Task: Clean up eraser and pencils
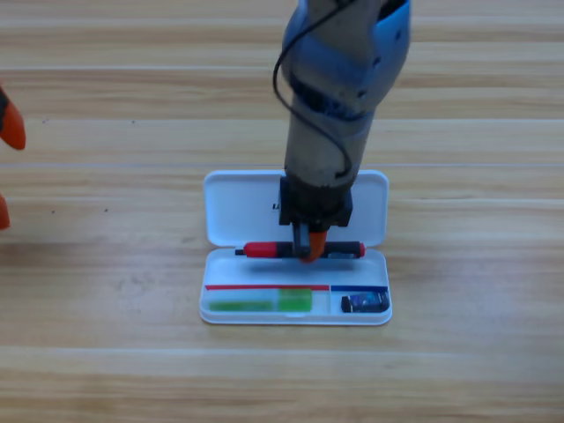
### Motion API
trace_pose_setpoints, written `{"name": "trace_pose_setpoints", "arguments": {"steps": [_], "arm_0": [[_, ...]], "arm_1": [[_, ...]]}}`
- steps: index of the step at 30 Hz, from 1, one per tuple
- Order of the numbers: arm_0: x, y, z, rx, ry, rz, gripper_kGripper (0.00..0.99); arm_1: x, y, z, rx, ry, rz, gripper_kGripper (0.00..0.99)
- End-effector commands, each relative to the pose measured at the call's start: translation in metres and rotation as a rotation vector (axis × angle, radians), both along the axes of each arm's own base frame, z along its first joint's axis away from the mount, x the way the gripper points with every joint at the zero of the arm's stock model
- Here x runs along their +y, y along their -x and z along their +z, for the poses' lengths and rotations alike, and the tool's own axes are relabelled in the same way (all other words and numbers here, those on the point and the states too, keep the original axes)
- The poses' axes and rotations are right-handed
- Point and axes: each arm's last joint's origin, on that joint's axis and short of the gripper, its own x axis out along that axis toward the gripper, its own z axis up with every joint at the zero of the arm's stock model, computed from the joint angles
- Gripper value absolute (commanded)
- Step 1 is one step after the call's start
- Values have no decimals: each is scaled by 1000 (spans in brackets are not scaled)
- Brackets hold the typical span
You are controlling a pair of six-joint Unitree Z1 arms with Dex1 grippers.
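My right gripper (pixel 313 248) reaches in from the top and hangs over the open white case (pixel 238 207), shut on the black pencil with a red end (pixel 264 249). That pencil lies level across the hinge line of the case. In the case's lower tray, the green pencil (pixel 260 302) lies on the left. The dark eraser (pixel 365 303) sits in the small compartment at the right. My left gripper (pixel 5 167) waits at the left edge, cut off, with its two orange jaw tips far apart.
The case lid (pixel 370 207) stands propped open behind the tray. The right arm's grey body (pixel 339 79) stands over the table's middle top.
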Motion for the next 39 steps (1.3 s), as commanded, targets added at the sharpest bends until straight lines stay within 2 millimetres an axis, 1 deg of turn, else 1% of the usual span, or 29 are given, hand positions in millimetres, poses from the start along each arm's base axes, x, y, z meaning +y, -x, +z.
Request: {"name": "trace_pose_setpoints", "arguments": {"steps": [1,8,9,10,11,12,13,15,17,19,21,23,26,29,32,33,36,38,39], "arm_0": [[5,-1,-9,26,19,9,989],[4,-2,-9,24,18,10,985],[4,-2,-9,23,19,9,985],[4,-2,-9,22,21,11,985],[4,-2,-9,20,23,10,985],[4,-2,-9,21,25,10,985],[4,-2,-9,21,26,10,985],[4,-3,-9,17,29,9,986],[3,-3,-8,13,31,11,986],[3,-5,-7,-2,37,11,985],[2,-10,-5,-35,47,14,971],[2,-24,-2,-78,64,31,942],[-1,-60,1,-113,96,56,870],[-6,-95,-2,-116,139,63,772],[-12,-127,-14,-90,202,62,607],[-12,-136,-19,-72,240,58,532],[-13,-164,-44,1,343,49,227],[-15,-178,-64,57,393,46,0],[-16,-182,-74,91,427,47,0]], "arm_1": [[13,7,-36,32,80,10,0],[12,6,-35,33,78,-8,0],[12,7,-35,33,76,-12,86],[11,7,-34,33,77,-14,339],[10,7,-33,34,77,-17,640],[10,8,-32,33,75,-25,868],[10,8,-30,33,71,-29,942],[8,10,-23,31,58,-30,983],[3,13,-9,25,40,-28,990],[-4,21,12,15,12,-22,990],[-16,33,40,15,-34,-13,990],[-32,48,69,30,-93,-1,990],[-60,73,108,84,-204,15,990],[-93,99,135,114,-325,19,990],[-130,126,152,81,-462,-4,990],[-141,133,156,62,-505,-12,990],[-173,156,163,44,-621,-27,990],[-188,168,165,63,-660,-23,990],[-193,172,168,66,-672,-22,990]]}}
